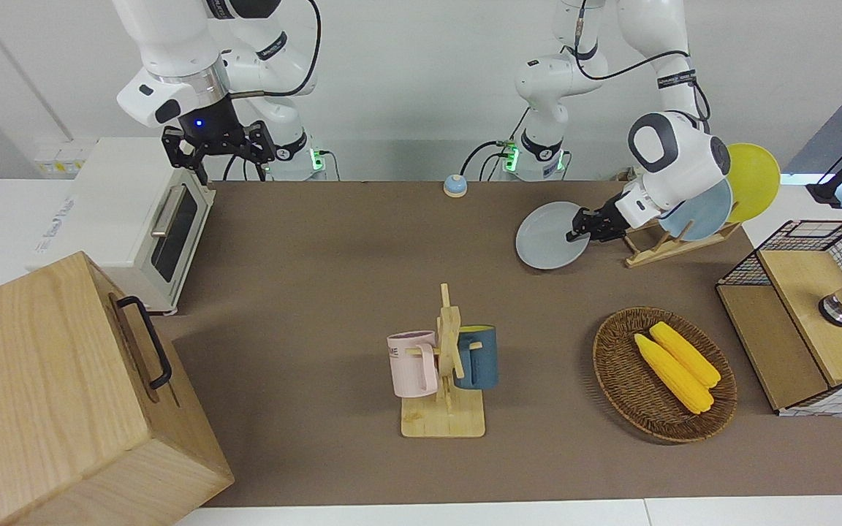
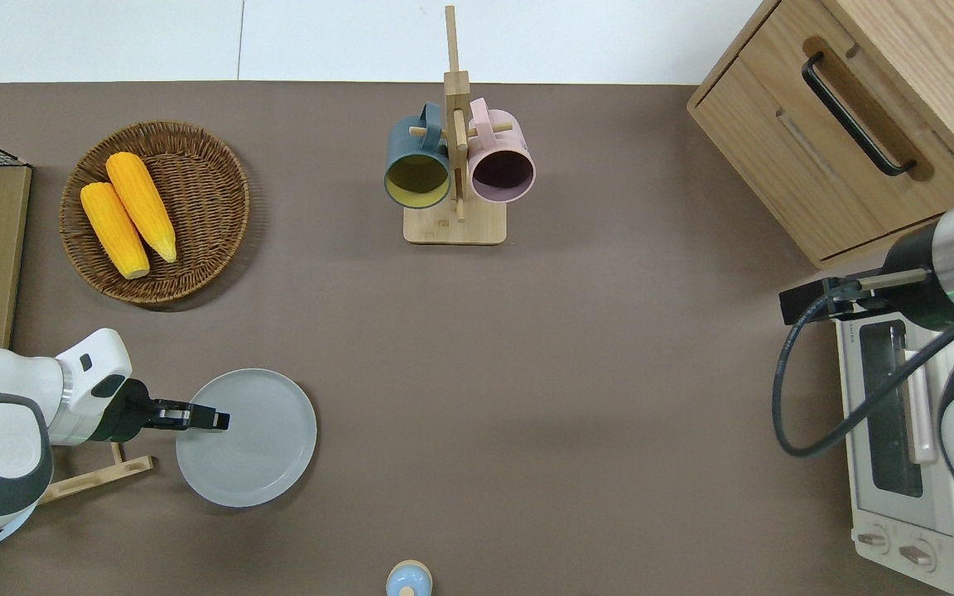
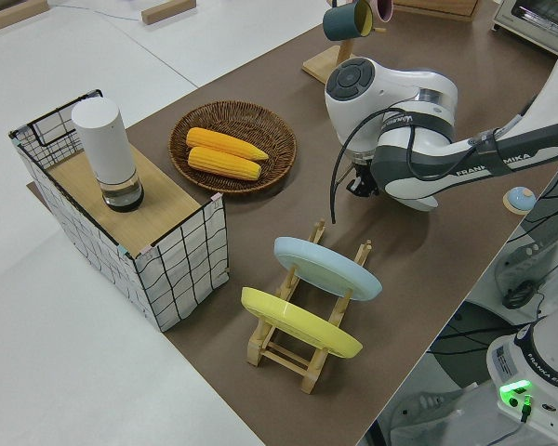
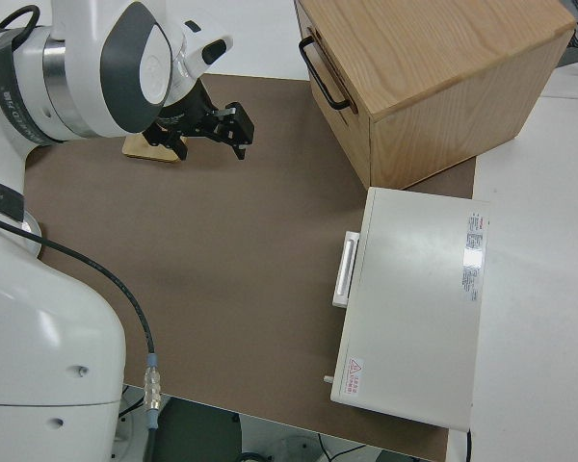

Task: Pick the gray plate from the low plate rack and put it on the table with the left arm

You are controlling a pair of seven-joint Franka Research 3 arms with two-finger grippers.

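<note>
**Plate out of rack, release under way**

Left end effector (image 2: 220,420) is opening at the rim of the gray plate (image 2: 257,443), just beside the low rack (image 1: 673,245), near the worktop (image 2: 527,372) corner at the left arm's end. Plate looks level, low over the mat. Advice: finish the release. Right arm parked.
</note>
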